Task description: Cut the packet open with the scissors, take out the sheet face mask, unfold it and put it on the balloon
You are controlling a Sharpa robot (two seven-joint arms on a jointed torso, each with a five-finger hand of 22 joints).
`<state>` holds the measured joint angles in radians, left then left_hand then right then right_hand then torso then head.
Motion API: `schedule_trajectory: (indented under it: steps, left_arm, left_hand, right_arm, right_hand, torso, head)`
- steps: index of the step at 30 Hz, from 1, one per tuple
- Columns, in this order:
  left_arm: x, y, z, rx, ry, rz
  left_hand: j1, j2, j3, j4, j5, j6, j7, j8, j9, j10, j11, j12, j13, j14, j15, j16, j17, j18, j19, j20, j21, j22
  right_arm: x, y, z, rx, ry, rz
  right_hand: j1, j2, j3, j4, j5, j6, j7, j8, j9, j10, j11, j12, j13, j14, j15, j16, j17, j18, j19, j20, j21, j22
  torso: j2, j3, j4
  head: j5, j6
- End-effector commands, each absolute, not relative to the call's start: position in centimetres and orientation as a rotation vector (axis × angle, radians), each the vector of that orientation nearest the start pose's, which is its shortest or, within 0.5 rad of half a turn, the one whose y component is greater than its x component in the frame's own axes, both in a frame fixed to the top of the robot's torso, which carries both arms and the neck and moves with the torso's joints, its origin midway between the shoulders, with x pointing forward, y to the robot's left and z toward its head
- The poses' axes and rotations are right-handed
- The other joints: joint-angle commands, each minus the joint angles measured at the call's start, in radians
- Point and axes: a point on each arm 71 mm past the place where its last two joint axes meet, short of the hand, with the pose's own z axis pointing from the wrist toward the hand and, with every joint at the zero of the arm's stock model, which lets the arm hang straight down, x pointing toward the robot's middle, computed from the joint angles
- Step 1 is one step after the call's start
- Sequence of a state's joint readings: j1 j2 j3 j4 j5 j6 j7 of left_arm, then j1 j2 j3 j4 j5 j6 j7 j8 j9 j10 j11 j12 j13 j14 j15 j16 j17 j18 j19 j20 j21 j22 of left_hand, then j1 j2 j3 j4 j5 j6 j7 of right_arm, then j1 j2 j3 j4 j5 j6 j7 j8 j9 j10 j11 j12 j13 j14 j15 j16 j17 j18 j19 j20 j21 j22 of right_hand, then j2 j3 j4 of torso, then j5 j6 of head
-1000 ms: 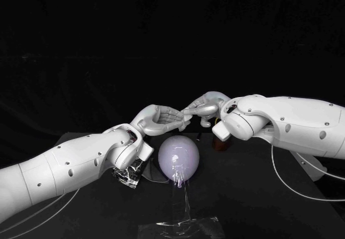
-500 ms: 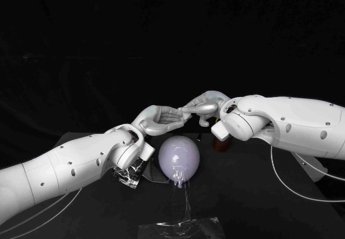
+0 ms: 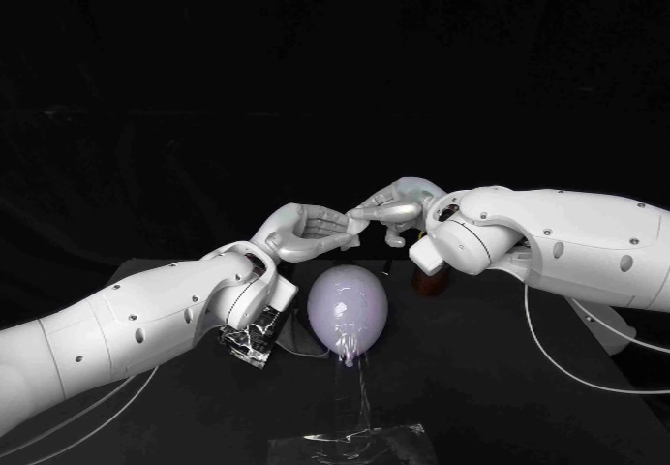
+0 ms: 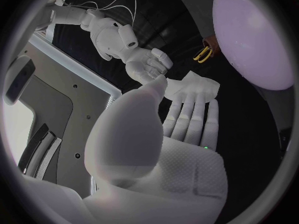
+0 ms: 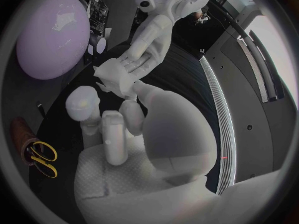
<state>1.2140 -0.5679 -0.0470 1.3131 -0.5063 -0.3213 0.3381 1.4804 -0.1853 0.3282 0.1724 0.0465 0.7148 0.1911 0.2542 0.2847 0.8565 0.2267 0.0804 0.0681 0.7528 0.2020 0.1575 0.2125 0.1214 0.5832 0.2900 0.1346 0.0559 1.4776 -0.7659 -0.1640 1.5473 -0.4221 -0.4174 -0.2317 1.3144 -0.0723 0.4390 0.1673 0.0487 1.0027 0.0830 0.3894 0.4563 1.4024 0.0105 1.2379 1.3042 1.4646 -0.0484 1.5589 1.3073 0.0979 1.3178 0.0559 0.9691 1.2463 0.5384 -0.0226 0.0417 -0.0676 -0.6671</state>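
**Holding the folded face mask in the right hand, above the balloon**

Left hand (image 3: 310, 232) and right hand (image 3: 395, 207) are raised over the table (image 3: 489, 373), meeting fingertip to fingertip.

Face mask (image 4: 194, 88): a small, white, folded wad between the two hands. Not opened out.

Left hand: part open, fingers flat, with the mask only resting against the fingertips, clearest in the left wrist view.

Right hand: thumb and fingertips pinch one edge of the mask, clearest in the right wrist view. The other fingers are curled in.

Balloon (image 3: 348, 308): pale purple, upright on a clear stand (image 3: 350, 446), just below the hands. It touches neither the hands nor the mask.

Packet (image 3: 252, 341): silver foil, lying on the table just beside the balloon on the robot's left, partly hidden under the left arm. Cannot tell from these views where it is cut.

Scissors (image 5: 40, 158): yellow handles, standing in a brown holder (image 5: 22, 130) on the table, on the balloon's far right side. Neither hand touches them.
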Motion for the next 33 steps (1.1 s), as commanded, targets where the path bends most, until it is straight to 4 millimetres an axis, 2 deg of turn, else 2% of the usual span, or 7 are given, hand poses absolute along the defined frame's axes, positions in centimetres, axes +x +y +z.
schedule_trajectory:
  steps: [1,7,15,19,22,29,33]
  left_arm:
    - [51.8,11.8,-17.6,-0.545,1.51,-1.449]
    - [51.8,11.8,-17.5,-0.546,1.51,-1.448]
    - [51.8,11.8,-17.5,-0.541,1.508,-1.444]
    - [51.6,11.6,-17.5,-0.526,1.522,-1.456]
    - [51.5,11.3,-17.5,-0.51,1.536,-1.47]
    - [51.2,10.7,-17.5,-0.473,1.563,-1.505]
    - [51.1,10.5,-17.5,-0.463,1.569,-1.514]
  left_hand:
    - [0.006,0.004,-0.006,-0.001,0.002,0.007,0.059,0.005,0.001,0.006,0.0,0.002,0.0,0.011,0.0,0.005,0.001,-0.007,0.013,0.0,0.005,0.002]
    - [0.011,0.005,-0.01,-0.002,0.002,0.01,0.058,0.006,0.001,0.011,-0.001,0.001,-0.001,0.015,-0.001,0.005,0.001,-0.005,0.018,0.001,0.006,0.002]
    - [0.022,0.005,-0.032,-0.003,0.002,-0.015,0.055,-0.006,-0.007,-0.015,-0.008,-0.018,-0.005,-0.015,-0.001,-0.013,-0.011,-0.008,-0.014,0.002,-0.007,-0.003]
    - [0.025,0.009,-0.064,0.005,0.002,-0.081,0.054,-0.032,-0.031,-0.118,-0.011,-0.025,-0.011,-0.061,0.003,-0.035,-0.027,-0.016,-0.057,0.002,-0.023,-0.007]
    - [0.029,0.014,-0.104,0.017,0.001,-0.127,0.046,-0.051,-0.047,-0.209,-0.023,-0.029,-0.016,-0.103,0.012,-0.053,-0.04,-0.025,-0.087,0.002,-0.035,-0.009]
    - [0.046,0.028,-0.172,0.041,0.002,-0.149,0.036,-0.06,-0.054,-0.253,-0.036,-0.03,-0.017,-0.154,0.012,-0.075,-0.056,-0.038,-0.108,0.002,-0.045,-0.009]
    - [0.065,0.037,-0.216,0.059,0.002,-0.17,0.029,-0.069,-0.061,-0.289,-0.043,-0.033,-0.019,-0.196,0.012,-0.09,-0.067,-0.047,-0.128,0.002,-0.053,-0.011]
  right_arm:
    - [51.1,-17.5,-11.4,0.776,1.792,0.984]
    - [51.1,-17.5,-11.4,0.771,1.788,0.979]
    - [51.1,-17.4,-11.4,0.764,1.791,0.978]
    - [51.0,-17.3,-11.4,0.761,1.792,0.979]
    - [51.0,-17.2,-11.4,0.758,1.792,0.982]
    - [51.0,-16.9,-11.3,0.758,1.794,0.997]
    - [50.9,-16.7,-11.3,0.76,1.793,1.01]
  right_hand:
    - [0.01,0.005,0.01,-0.008,0.001,-0.004,-0.001,-0.004,-0.002,0.004,-0.004,-0.001,0.003,0.103,-0.005,0.005,0.252,0.017,0.004,0.002,0.0,0.002]
    - [0.051,0.021,0.04,-0.045,0.001,-0.002,-0.003,0.001,0.0,0.007,-0.007,0.002,0.008,0.104,-0.008,0.008,0.256,0.016,0.01,-0.001,0.007,0.008]
    - [0.065,0.026,0.06,-0.066,0.001,0.0,-0.002,0.006,0.002,0.01,-0.006,0.004,0.011,0.106,-0.008,0.011,0.262,0.014,0.014,-0.002,0.013,0.013]
    - [0.065,0.026,0.06,-0.066,0.001,0.0,-0.002,0.006,0.002,0.01,-0.006,0.004,0.011,0.106,-0.008,0.011,0.262,0.014,0.014,-0.002,0.013,0.013]
    - [0.065,0.026,0.06,-0.066,0.001,0.0,-0.002,0.006,0.002,0.01,-0.006,0.004,0.011,0.106,-0.008,0.011,0.262,0.014,0.014,-0.002,0.013,0.013]
    - [0.041,0.017,0.055,-0.06,0.001,-0.005,0.001,0.007,0.003,0.009,-0.003,-0.001,0.008,0.104,-0.005,0.009,0.258,0.015,0.011,-0.001,0.006,0.01]
    - [-0.028,-0.008,0.02,-0.019,0.003,-0.011,0.006,0.0,-0.003,0.006,0.002,-0.007,0.006,0.103,0.0,0.006,0.253,0.016,0.008,0.003,-0.004,0.007]
  torso:
    - [0.0,0.0,0.0012]
    - [0.0,-0.0004,0.0007]
    - [0.0,0.0003,0.0]
    - [0.0,0.0005,0.0001]
    - [0.0,0.0003,0.0]
    - [0.0,0.0001,0.0004]
    - [0.0,0.0001,0.0003]
  head:
    - [0.0,0.001]
    - [0.001,0.002]
    - [0.002,0.004]
    - [0.002,0.004]
    - [0.002,0.004]
    - [0.003,0.004]
    - [0.002,0.003]
